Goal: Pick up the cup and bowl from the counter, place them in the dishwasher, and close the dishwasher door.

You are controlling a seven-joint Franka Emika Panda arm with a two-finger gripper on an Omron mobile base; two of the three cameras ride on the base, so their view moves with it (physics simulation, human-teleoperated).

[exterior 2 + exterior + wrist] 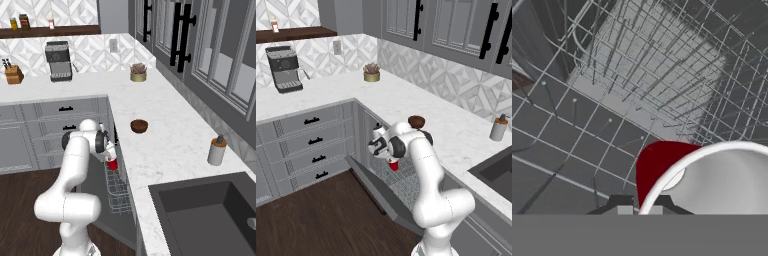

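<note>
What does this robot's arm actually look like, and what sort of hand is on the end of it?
The arm is glossy white, built of thick rounded segments with dark bands at the joints, rising from a bulbous white base. No loose cables show. Its hand is a small gripper with two short dark fingers, squared at the tips.

No text, label, brand, number or sign can be read anywhere. The coffee machine (284, 68) at the far left of the worktop (406, 102) shows a round dial with no legible marking, and the jars on the shelf (47, 31) are too small to read.
</note>
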